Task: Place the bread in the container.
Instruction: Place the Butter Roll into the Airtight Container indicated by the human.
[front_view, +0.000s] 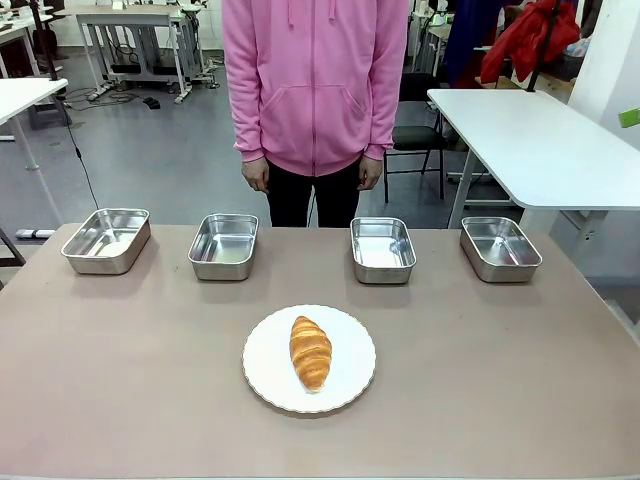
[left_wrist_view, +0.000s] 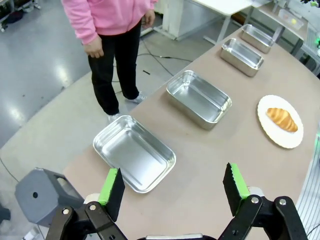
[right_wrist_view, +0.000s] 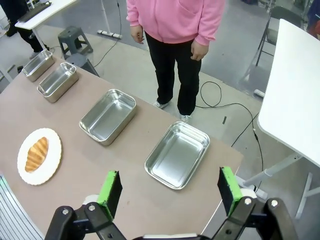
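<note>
- The left gripper hangs above the table's left end, tilted down and forward. Its green-padded fingers are spread wide with nothing between them.
- In my left wrist view, the leftmost pan lies just beyond those fingers, below and ahead of them, not touched.
- The right gripper is held the same way above the table's right end. Its jaws are released and empty, and the rightmost pan sits ahead of the fingers, apart from them.
- The bread lies on the round white plate near the middle of the table, on my side. It runs lengthwise toward the far edge, and neither gripper is touching it.
- Four steel pans stand in a row along the far edge, beyond the plate. All four are bare inside, and I cannot tell which one is the target container.
- The person stands behind the middle of the row, with both hands hanging at their sides, away from the table.
</note>
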